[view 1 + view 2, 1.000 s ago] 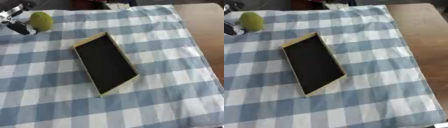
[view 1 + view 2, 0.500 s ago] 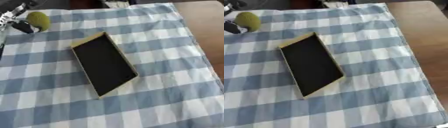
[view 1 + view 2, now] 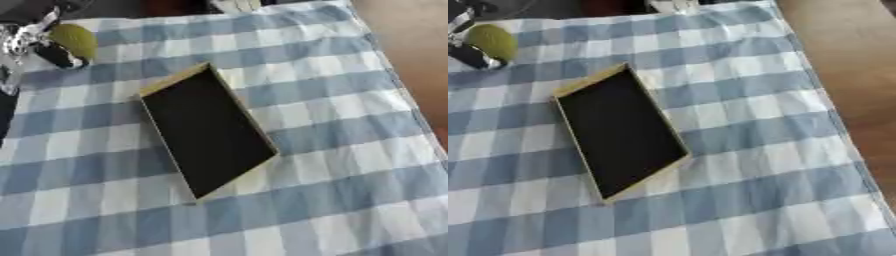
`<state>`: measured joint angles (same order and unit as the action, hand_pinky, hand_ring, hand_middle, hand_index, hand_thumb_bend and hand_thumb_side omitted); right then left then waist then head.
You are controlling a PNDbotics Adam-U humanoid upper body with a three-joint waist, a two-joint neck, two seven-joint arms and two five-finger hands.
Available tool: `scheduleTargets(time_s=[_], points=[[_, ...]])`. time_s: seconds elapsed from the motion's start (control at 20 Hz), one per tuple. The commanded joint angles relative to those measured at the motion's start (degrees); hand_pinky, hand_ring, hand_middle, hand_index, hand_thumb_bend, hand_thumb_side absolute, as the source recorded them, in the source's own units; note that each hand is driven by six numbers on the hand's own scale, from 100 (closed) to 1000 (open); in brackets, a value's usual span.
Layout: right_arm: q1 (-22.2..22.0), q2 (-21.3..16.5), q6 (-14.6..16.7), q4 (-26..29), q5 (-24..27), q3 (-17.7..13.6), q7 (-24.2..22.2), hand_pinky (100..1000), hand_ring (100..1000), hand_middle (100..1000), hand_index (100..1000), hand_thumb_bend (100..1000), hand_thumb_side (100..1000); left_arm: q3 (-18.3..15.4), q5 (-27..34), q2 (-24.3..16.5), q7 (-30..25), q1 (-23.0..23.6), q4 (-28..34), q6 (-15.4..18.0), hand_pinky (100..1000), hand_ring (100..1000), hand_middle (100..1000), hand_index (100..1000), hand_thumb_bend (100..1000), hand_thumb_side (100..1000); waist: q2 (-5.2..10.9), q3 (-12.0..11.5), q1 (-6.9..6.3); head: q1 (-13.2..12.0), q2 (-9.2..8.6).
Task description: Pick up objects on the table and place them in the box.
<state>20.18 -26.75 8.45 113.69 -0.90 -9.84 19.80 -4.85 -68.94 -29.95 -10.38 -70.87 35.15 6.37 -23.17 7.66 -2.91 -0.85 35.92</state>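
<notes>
The whole picture has slid a little since a second ago, so the camera moved; the box and the fruit lie where they did, and the left hand is still at the fruit.

In the left eye view, the robot's left hand (image 3: 35,47) shows at the top left corner. Its dark fingers (image 3: 59,55) curl round the small round yellow-green fruit (image 3: 74,40), so it looks like it is holding the fruit. The fruit is at the far left of the blue and white checked cloth (image 3: 332,150). The flat box with a black inside and a thin tan rim (image 3: 206,129) lies in the middle of the cloth. It is well apart from the fruit, toward the right and nearer the robot. Its long side slants from upper left to lower right.

In the right eye view, the same things show, shifted left. The brown table top (image 3: 850,75) is bare on the right. The right hand is not seen, so the left hand is the near one.
</notes>
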Motion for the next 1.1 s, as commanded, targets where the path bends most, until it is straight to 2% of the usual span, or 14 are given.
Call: scheduleTargets(time_s=[0.05,0.6,0.65,0.7,0.8,0.9,1.1], points=[[0.7,-0.9,0.1,0.9,0.0,-0.1,-0.2,798,652,619,676,100,639,-0.6,-2.2,-2.4,0.6,-1.8,0.5,-1.5,901,894,863,932,591,100,1.03,0.2,-0.02,-0.3,-0.99],[1.0,-0.9,0.0,0.9,0.0,0.0,-0.5,800,652,618,676,100,643,-1.5,-4.3,-3.6,1.2,-2.6,-0.4,-5.5,895,887,852,926,586,100,0.04,0.7,-0.83,-0.9,-1.71],[1.1,-0.8,0.1,0.9,0.0,0.0,-0.5,800,653,618,676,100,644,-1.5,-4.4,-3.6,1.0,-2.5,-0.6,-6.0,852,849,818,913,594,100,-0.06,0.8,-0.86,-1.0,-1.78],[1.1,-0.8,0.1,0.9,0.0,0.0,-0.6,800,653,618,676,100,644,-1.5,-4.5,-3.6,0.7,-2.5,-0.9,-6.5,833,829,798,901,561,100,-0.16,0.8,-0.87,-1.0,-1.81],[1.0,-0.6,0.0,0.9,0.0,0.0,-0.6,801,653,618,676,100,646,-1.5,-4.4,-3.5,-0.1,-2.4,-1.3,-7.2,724,727,692,829,505,100,-0.31,0.8,-0.87,-1.1,-1.69],[1.0,-0.5,0.0,0.9,0.0,0.0,-0.7,801,653,618,676,100,646,-1.4,-4.0,-3.5,-1.0,-2.2,-1.6,-7.3,647,647,632,795,476,100,-0.39,0.7,-0.88,-1.1,-1.63],[1.0,-0.4,0.0,0.9,0.0,-0.1,-0.7,801,653,618,677,100,645,-1.1,-3.6,-3.4,-2.1,-1.9,-1.7,-6.3,548,566,555,717,395,100,-0.30,0.8,-0.86,-1.0,-1.56]])
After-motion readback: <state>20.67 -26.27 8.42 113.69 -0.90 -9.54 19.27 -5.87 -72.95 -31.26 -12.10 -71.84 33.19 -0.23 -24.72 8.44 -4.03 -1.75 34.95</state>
